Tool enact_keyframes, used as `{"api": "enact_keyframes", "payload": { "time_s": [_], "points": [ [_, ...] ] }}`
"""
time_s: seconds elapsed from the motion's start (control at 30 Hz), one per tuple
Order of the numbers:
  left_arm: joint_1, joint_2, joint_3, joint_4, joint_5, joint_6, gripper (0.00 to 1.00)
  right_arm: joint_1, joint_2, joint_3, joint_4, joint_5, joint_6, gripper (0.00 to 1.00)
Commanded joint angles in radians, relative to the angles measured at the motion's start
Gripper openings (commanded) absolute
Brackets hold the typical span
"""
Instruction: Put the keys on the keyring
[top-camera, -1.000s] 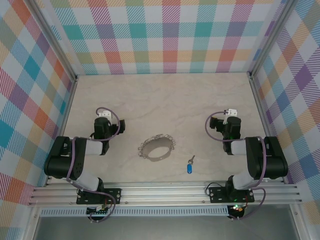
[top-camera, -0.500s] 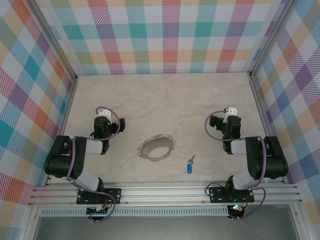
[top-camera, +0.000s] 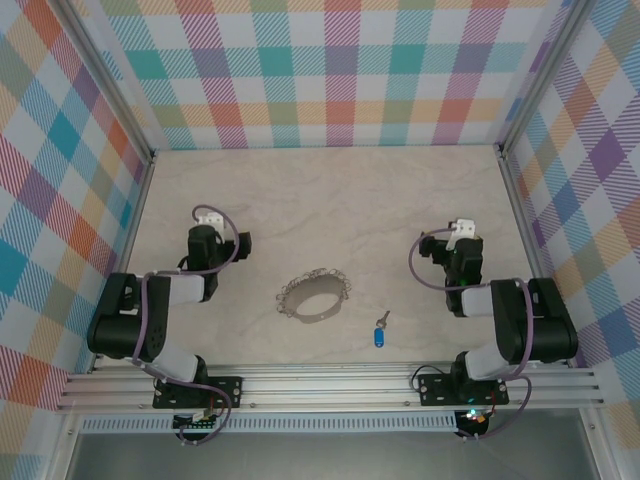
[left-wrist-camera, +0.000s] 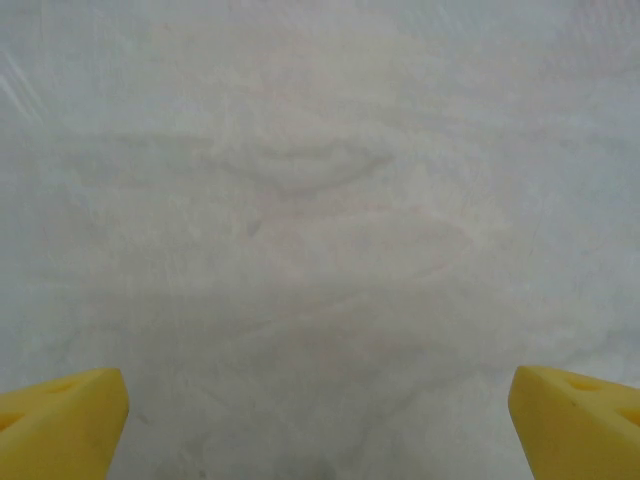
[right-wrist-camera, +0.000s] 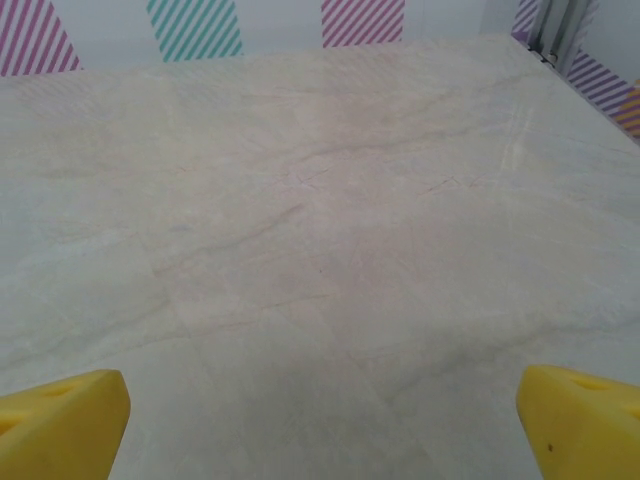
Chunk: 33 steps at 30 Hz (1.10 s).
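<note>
Nearest us, we see the tiny key (top-camera: 380, 335) with a blue oval plastic head and silver shank lying on the pale marbled table (top-camera: 330, 190), near but apart from the large broad grey keyring (top-camera: 314, 295). Farther out, our left gripper (left-wrist-camera: 320, 425) and right gripper (right-wrist-camera: 320, 425) gape wide, holding nothing.

A robot lab test booth: plaid-papered walls (top-camera: 340, 70), marble-look tabletop (top-camera: 330, 205), aluminium mounting rail (top-camera: 330, 386).
</note>
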Motion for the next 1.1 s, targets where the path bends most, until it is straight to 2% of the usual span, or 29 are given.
{"api": "enact_keyframes", "payload": {
  "time_s": [0.0,0.13,0.23,0.33,0.5,0.57,0.7,0.8,0.97,1.07],
  "points": [
    [0.017,-0.101,0.054,-0.148,-0.003,0.02,0.98,0.016,-0.173,0.076,-0.205,0.078,0.019,1.0],
    [0.008,-0.208,0.084,-0.283,-0.032,-0.026,0.98,0.014,-0.304,0.269,-0.663,0.062,0.124,1.0],
    [-0.001,-0.309,0.129,-0.444,-0.052,-0.107,0.99,0.012,-0.34,0.445,-1.006,0.088,0.315,1.0],
    [-0.008,-0.39,0.203,-0.668,-0.046,-0.219,0.99,0.012,-0.342,0.568,-1.201,-0.024,0.35,1.0],
    [-0.024,-0.472,0.301,-1.027,0.052,-0.384,0.99,0.013,-0.402,0.608,-1.362,-0.24,0.377,1.0],
    [-0.036,-0.494,0.319,-1.121,0.09,-0.426,0.99,0.014,-0.419,0.613,-1.441,-0.321,0.403,0.96],
    [-0.076,-0.538,0.312,-1.245,0.174,-0.487,0.96,0.028,-0.443,0.575,-1.549,-0.5,0.451,0.87],
    [-0.109,-0.567,0.286,-1.307,0.222,-0.552,0.93,0.058,-0.458,0.521,-1.575,-0.583,0.48,0.84],
    [-0.21,-0.59,0.207,-1.34,0.248,-0.685,0.89,0.187,-0.415,0.457,-1.547,-0.61,0.547,0.8],
    [-0.304,-0.583,0.17,-1.326,0.2,-0.745,0.88,0.286,-0.336,0.452,-1.497,-0.586,0.566,0.78]
  ]
}}
